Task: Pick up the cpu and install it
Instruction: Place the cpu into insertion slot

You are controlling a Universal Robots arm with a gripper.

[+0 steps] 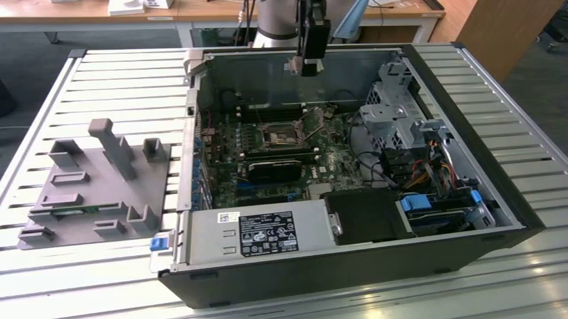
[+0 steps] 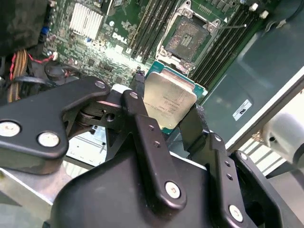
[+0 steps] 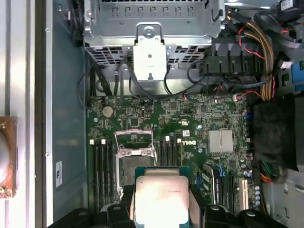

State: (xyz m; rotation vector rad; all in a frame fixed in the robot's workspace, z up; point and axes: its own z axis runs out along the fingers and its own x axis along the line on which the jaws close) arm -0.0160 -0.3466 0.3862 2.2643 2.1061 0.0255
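Between the two black fingers (image 2: 142,124) of the gripper (image 2: 166,108) sits the cpu (image 2: 169,100), a flat square chip with a shiny silver top and a thin green edge. The gripper is clamped on it from two sides, and both wrist views show the chip (image 3: 161,197) held with its silver face toward the cameras. It hangs in the air over the green board (image 3: 199,118), not touching it. Close by on the board is the square socket (image 2: 187,38) with its metal frame, and long black slots (image 3: 102,166) run along both sides of the socket. In the exterior view the gripper (image 1: 308,65) is up high over the back of the open computer box (image 1: 355,266). The box lies on a slatted table (image 1: 106,86), and a gray plastic holder (image 1: 98,179) rests at the exterior view's left of it.
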